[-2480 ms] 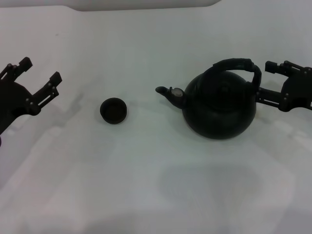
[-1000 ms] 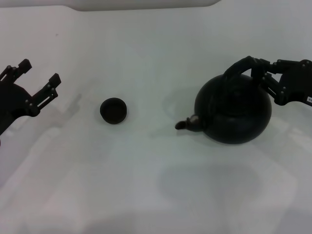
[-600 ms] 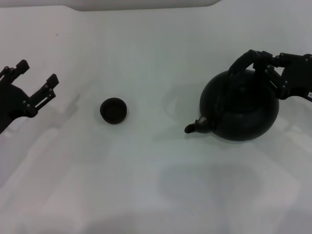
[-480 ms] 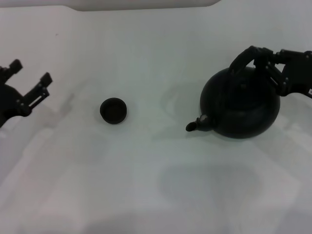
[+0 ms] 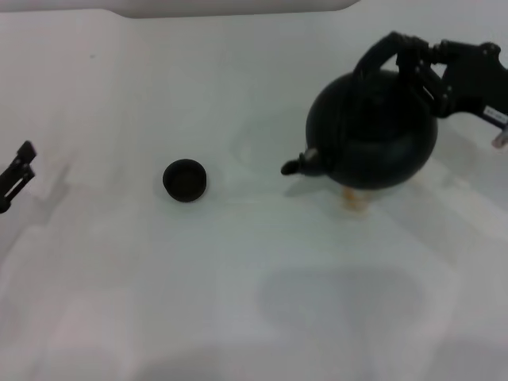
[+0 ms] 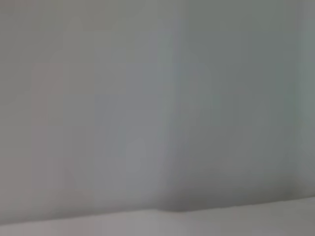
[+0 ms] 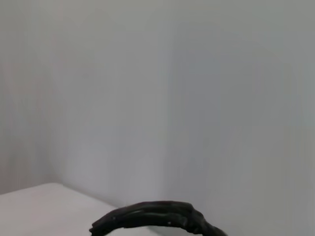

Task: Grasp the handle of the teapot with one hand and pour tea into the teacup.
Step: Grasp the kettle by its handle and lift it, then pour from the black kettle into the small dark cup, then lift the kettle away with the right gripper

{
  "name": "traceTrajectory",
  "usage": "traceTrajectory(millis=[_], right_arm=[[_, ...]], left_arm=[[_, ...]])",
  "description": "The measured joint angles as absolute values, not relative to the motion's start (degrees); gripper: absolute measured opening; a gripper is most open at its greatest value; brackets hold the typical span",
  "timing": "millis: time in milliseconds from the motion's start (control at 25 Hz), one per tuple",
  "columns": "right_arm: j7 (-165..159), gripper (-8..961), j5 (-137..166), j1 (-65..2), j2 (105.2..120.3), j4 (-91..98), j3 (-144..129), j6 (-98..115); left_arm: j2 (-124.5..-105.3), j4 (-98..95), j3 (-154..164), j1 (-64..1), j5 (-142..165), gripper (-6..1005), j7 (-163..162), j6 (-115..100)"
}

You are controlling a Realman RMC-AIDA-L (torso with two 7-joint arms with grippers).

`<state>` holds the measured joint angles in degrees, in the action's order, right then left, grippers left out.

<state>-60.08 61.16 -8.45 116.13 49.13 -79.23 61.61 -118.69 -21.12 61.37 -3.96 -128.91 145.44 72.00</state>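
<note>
The black teapot (image 5: 373, 131) hangs off the table at the right, tilted, with its spout (image 5: 294, 166) pointing left and slightly down. My right gripper (image 5: 414, 62) is shut on the arched handle (image 5: 375, 54) from the right. The handle's ribbed top also shows in the right wrist view (image 7: 152, 217). The tiny black teacup (image 5: 185, 180) stands on the table, well to the left of the spout and apart from it. My left gripper (image 5: 16, 171) is at the far left edge, open and empty, mostly out of view.
The white table (image 5: 238, 270) carries a faint grey patch at front right. A small tan patch (image 5: 354, 199) lies on the table under the teapot. A white raised edge (image 5: 230, 6) runs along the back. The left wrist view shows blank grey above a strip of white table.
My right gripper has lifted the teapot off the table and carried it up. The left arm has drawn back to the left, nearly out of view.
</note>
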Motion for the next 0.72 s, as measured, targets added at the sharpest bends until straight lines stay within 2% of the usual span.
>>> traceTrajectory(millis=[720], right_arm=[[-52.3,141,54.9,-8.6,116.10,61.9,-96.7,36.6]], left_arm=[[-118.59,-13.2,54.4,-2.0,-128.7,802,148.8,66.8]])
